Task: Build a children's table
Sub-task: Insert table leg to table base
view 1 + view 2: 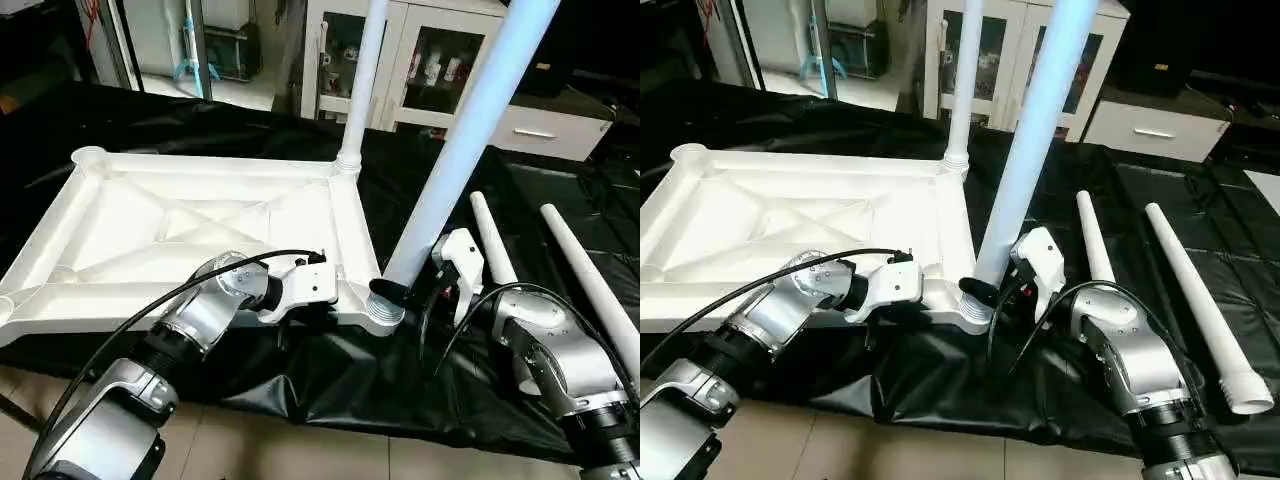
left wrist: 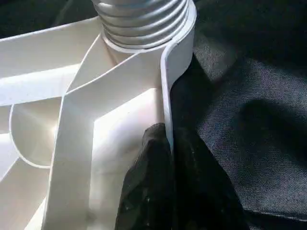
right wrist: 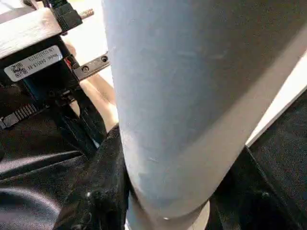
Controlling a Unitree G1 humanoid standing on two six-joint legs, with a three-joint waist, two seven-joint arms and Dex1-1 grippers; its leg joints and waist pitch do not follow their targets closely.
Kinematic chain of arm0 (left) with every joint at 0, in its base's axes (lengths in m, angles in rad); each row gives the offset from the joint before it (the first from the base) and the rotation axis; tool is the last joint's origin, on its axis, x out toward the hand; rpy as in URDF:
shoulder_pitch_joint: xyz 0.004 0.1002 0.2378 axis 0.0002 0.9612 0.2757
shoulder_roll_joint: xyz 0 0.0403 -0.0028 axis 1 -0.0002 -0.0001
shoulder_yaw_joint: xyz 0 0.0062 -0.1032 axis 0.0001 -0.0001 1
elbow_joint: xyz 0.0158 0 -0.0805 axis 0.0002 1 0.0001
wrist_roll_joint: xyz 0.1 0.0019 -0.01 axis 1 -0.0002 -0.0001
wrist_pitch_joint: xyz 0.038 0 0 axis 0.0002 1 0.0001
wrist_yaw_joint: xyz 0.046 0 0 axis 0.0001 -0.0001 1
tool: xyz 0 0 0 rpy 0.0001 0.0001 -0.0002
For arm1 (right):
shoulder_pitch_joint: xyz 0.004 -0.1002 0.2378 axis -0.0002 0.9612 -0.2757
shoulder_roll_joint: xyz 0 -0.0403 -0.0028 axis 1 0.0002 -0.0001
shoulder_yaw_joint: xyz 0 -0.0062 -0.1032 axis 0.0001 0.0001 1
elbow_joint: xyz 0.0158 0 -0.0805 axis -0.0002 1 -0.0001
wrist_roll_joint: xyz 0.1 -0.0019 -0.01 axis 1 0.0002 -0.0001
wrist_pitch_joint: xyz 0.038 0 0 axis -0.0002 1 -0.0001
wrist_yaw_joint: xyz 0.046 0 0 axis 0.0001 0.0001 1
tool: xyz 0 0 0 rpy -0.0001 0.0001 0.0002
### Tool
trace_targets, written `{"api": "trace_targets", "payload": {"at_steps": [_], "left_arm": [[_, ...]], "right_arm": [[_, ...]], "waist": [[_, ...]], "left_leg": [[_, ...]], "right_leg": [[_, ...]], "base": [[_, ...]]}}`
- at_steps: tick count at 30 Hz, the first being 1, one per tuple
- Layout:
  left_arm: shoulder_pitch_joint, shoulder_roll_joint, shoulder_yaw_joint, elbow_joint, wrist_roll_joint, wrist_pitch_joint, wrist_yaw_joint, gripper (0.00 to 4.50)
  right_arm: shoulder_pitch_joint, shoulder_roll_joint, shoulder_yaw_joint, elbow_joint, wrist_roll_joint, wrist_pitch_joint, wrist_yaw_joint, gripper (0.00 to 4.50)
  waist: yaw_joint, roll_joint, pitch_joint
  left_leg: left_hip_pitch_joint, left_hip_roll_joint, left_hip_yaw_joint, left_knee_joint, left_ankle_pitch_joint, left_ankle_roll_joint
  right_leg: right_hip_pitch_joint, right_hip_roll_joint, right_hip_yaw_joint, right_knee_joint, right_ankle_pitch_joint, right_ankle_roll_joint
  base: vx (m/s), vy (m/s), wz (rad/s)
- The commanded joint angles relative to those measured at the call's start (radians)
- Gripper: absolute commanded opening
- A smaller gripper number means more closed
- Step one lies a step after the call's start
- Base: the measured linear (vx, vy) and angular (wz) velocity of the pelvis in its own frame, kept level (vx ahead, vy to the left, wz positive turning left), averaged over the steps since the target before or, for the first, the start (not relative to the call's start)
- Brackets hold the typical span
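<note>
- My left gripper [image 1: 318, 300] sits nearest me, its black fingers [image 2: 158, 191] pinched across the thin near side wall of the white plastic square tabletop [image 1: 200, 225]. One finger is inside the rim, one outside, just short of the near right corner.
- My right gripper [image 1: 405, 292] is clamped round the base of a long tapered white tube leg [image 1: 470, 140]. The leg leans away to the right from the threaded round corner socket [image 1: 384, 310]. I judge it is not yet seated square.
- The tabletop lies upside down on the black cloth-covered bench [image 1: 300, 370], its X-ribbed underside facing up.
- Two loose white tube legs [image 1: 1180, 270] lie side by side on the cloth beside my right arm, well apart from the tabletop.
- At the far right corner, a fitted white leg [image 1: 362, 80] stands upright in its socket.
- The far left corner socket [image 1: 88, 156] is open, with no leg in it.
- Handling, my judgement: the hollow plastic leg should be light and stiff but smooth, so it may slip or spin in the fingers. Hold it low, near the thread, as I do now.
- The tabletop rim is thin and may flex. Pinching close to a corner, where the ribs meet, should hold it steadiest against twisting.
- Beyond the bench stands a white glass-door cabinet [image 1: 420, 60].
</note>
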Motion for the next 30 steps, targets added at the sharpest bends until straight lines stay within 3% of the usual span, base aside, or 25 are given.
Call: {"api": "trace_targets", "payload": {"at_steps": [1,5,12,14,16,17,21,22,24,26,27,28,30], "left_arm": [[0.008,0.017,0.017,0.033,0.023,0.002,0.052,0.00],[0.010,0.018,0.018,0.036,0.020,0.001,0.051,0.00],[0.019,-0.014,0.065,0.037,-0.023,0.054,0.090,0.00],[0.001,-0.080,0.109,0.034,-0.055,0.127,0.165,0.00],[-0.013,-0.113,0.122,0.032,-0.061,0.163,0.202,0.00],[-0.029,-0.141,0.132,0.033,-0.064,0.189,0.236,0.00],[-0.089,-0.235,0.161,0.043,-0.063,0.252,0.348,0.00],[-0.104,-0.262,0.168,0.042,-0.062,0.266,0.374,0.00],[-0.127,-0.300,0.172,0.037,-0.058,0.278,0.403,0.00],[-0.137,-0.317,0.166,0.032,-0.055,0.273,0.409,0.00],[-0.140,-0.325,0.164,0.026,-0.056,0.274,0.413,0.00],[-0.140,-0.325,0.164,0.026,-0.056,0.274,0.413,0.00],[-0.142,-0.341,0.171,0.013,-0.060,0.286,0.434,0.00]], "right_arm": [[0.047,-0.003,0.038,0.120,-0.083,0.048,-0.035,1.85],[0.051,0.006,0.043,0.114,-0.080,0.045,-0.052,1.85],[0.042,0.053,0.016,0.142,-0.094,0.040,-0.153,1.85],[-0.025,0.136,-0.038,0.278,-0.149,0.011,-0.383,1.85],[-0.056,0.162,-0.051,0.333,-0.165,-0.003,-0.458,1.85],[-0.080,0.180,-0.059,0.369,-0.169,-0.009,-0.501,1.85],[-0.188,0.242,-0.080,0.511,-0.182,-0.045,-0.648,1.85],[-0.229,0.264,-0.090,0.564,-0.179,-0.057,-0.691,1.85],[-0.302,0.294,-0.092,0.657,-0.193,-0.088,-0.765,1.85],[-0.346,0.315,-0.102,0.714,-0.191,-0.105,-0.807,1.85],[-0.367,0.324,-0.106,0.742,-0.193,-0.114,-0.830,1.85],[-0.367,0.324,-0.106,0.742,-0.193,-0.114,-0.830,1.85],[-0.400,0.339,-0.117,0.788,-0.188,-0.128,-0.876,1.85]], "waist": [[-0.004,-0.001,-0.026],[-0.010,0.004,-0.024],[-0.026,0.009,-0.024],[-0.032,0.006,-0.021],[-0.054,0.006,-0.022],[-0.058,0.000,-0.025],[-0.064,0.007,-0.026],[-0.065,0.005,-0.027],[-0.066,0.005,-0.032],[-0.061,0.002,-0.040],[-0.058,0.002,-0.037],[-0.058,-0.007,-0.037],[-0.055,-0.006,-0.038]], "left_leg": [[0.006,0.056,-0.037,-0.087,-0.397,-0.009],[0.009,0.055,-0.042,-0.089,-0.434,-0.017],[0.010,0.055,-0.047,-0.094,-0.477,-0.033],[0.007,0.053,-0.050,-0.095,-0.491,-0.039],[0.003,0.047,-0.064,-0.095,-0.538,-0.060],[0.004,0.045,-0.069,-0.094,-0.528,-0.050],[0.009,0.040,-0.064,-0.089,-0.514,-0.025],[0.006,0.041,-0.060,-0.088,-0.493,-0.019],[-0.004,0.041,-0.059,-0.089,-0.447,-0.016],[-0.013,0.043,-0.051,-0.087,-0.350,-0.007],[-0.015,0.042,-0.045,-0.086,-0.312,0.007],[-0.017,0.041,-0.042,-0.086,-0.302,0.016],[-0.013,0.043,-0.040,-0.081,-0.305,0.024]], "right_leg": [[0.006,-0.070,0.047,-0.105,-0.512,-0.095],[0.004,-0.071,0.045,-0.110,-0.566,-0.080],[0.003,-0.070,0.037,-0.114,-0.566,-0.082],[0.001,-0.070,0.036,-0.115,-0.580,-0.082],[0.008,-0.074,0.023,-0.119,-0.663,-0.053],[0.009,-0.076,0.025,-0.122,-0.645,-0.056],[0.003,-0.072,0.026,-0.130,-0.588,-0.087],[0.001,-0.074,0.029,-0.127,-0.554,-0.101],[0.010,-0.072,0.031,-0.116,-0.482,-0.121],[0.015,-0.071,0.038,-0.100,-0.331,-0.156],[0.017,-0.068,0.038,-0.095,-0.276,-0.172],[0.018,-0.068,0.037,-0.095,-0.275,-0.173],[0.014,-0.070,0.038,-0.094,-0.313,-0.177]], "base": [[0.000,0.000,0.00],[0.000,0.000,0.00],[0.000,0.000,0.00],[0.000,0.000,0.00],[0.000,0.000,0.00],[0.000,0.000,0.00],[0.000,0.000,0.00],[0.000,0.000,0.00],[0.000,0.000,0.00],[0.000,0.000,0.00],[0.000,0.000,0.00],[0.000,0.000,0.00],[0.029,-0.018,-0.01]]}}
